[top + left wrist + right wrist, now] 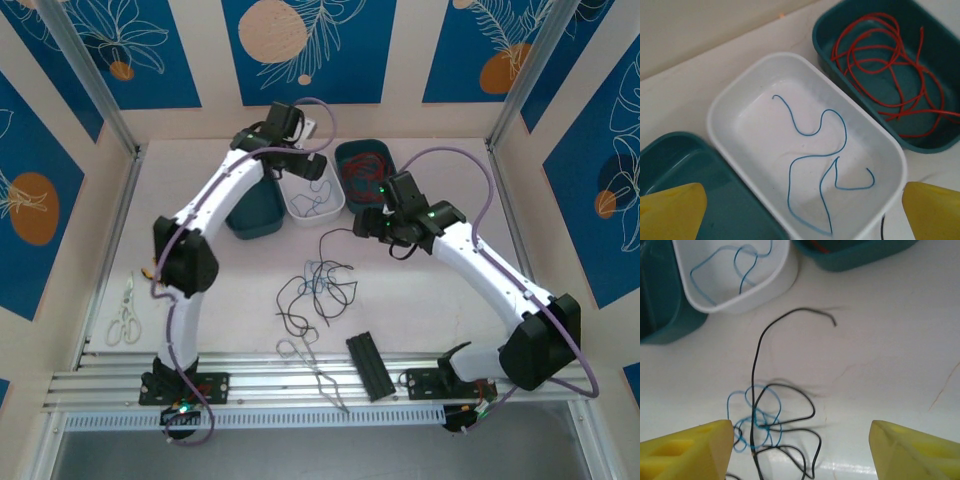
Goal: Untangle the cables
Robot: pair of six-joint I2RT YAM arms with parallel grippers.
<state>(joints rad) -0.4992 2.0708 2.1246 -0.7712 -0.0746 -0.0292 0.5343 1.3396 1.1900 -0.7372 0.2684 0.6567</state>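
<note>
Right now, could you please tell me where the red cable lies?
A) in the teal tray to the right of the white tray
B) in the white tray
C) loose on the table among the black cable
A: the red cable lies coiled inside the teal tray to the right of the white tray, which holds a blue cable.
</note>
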